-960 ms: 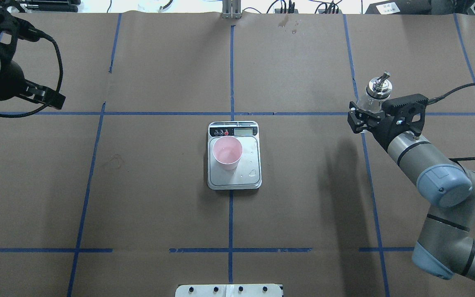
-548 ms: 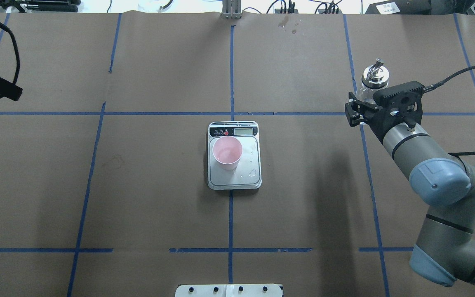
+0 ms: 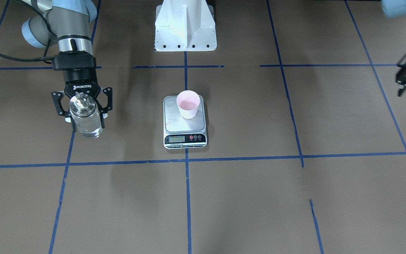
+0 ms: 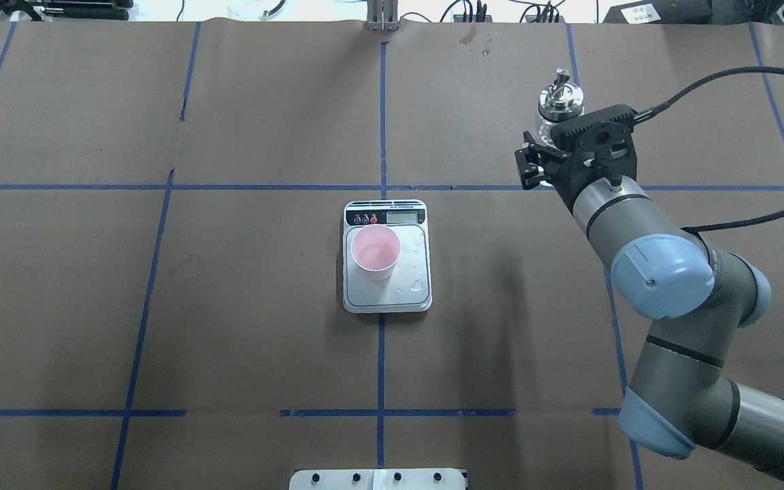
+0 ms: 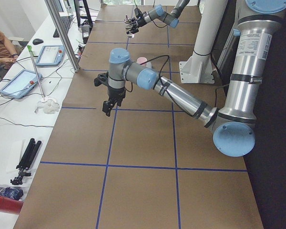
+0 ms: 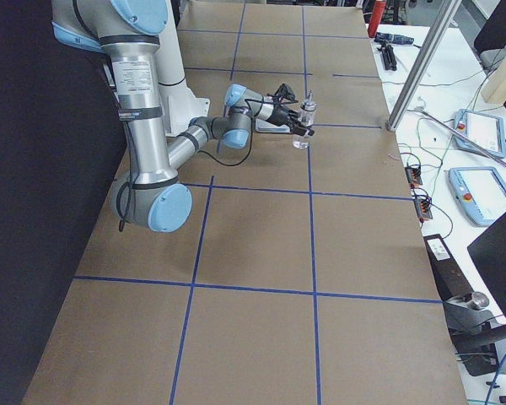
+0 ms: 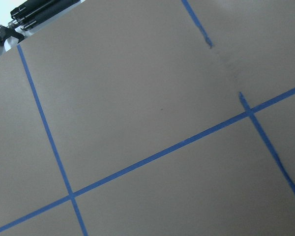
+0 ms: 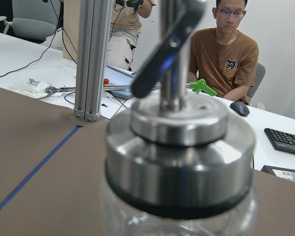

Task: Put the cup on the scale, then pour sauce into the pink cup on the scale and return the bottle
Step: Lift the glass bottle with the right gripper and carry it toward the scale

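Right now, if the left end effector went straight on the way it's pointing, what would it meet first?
Most likely the bare brown table: the left end effector points down, and its wrist view shows mostly table and blue tape lines. Its height is unclear.

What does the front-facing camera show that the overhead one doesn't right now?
Front-facing only: the left gripper, out near the table's edge, and the bottle's glass body in full. Overhead only: the right arm back past its elbow, which hides most of that glass. Both: the right gripper shut on the bottle, off to the side of the scale rather than over it, and the pink cup upright on the scale.
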Motion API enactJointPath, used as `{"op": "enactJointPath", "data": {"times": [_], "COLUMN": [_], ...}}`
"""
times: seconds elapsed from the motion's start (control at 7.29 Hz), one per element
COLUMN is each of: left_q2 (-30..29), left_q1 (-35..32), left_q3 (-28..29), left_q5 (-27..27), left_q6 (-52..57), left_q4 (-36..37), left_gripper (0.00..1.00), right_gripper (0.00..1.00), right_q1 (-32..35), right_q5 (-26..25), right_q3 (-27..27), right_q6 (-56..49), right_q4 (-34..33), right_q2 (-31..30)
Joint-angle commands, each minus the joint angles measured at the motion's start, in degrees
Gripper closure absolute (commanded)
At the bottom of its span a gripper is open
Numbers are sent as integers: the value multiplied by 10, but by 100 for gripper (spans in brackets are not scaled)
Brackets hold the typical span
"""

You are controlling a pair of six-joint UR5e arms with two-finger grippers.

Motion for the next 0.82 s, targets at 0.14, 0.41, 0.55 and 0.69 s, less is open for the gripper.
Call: {"op": "enactJointPath", "data": {"times": [0.14,0.41,0.55,0.69], "left_q2": [16,22,22,23], "left_q1": [-37,-38,-38,-38], "left_q3": [133,137,142,152], "left_q5": [-25,-24,-24,-24], "left_q6": [57,63,67,67], "left_q4": [-143,-152,-153,-165], "left_gripper": [0,0,0,0], "right_gripper": [100,100,100,100], "right_q1": [1,-4,-10,-15], "right_q5": [27,29,25,13], "right_q3": [14,20,24,44], "right_q6": [-62,-120,-123,-123], "right_q4": [-33,-45,-73,-120], "right_q2": [34,28,28,29]}}
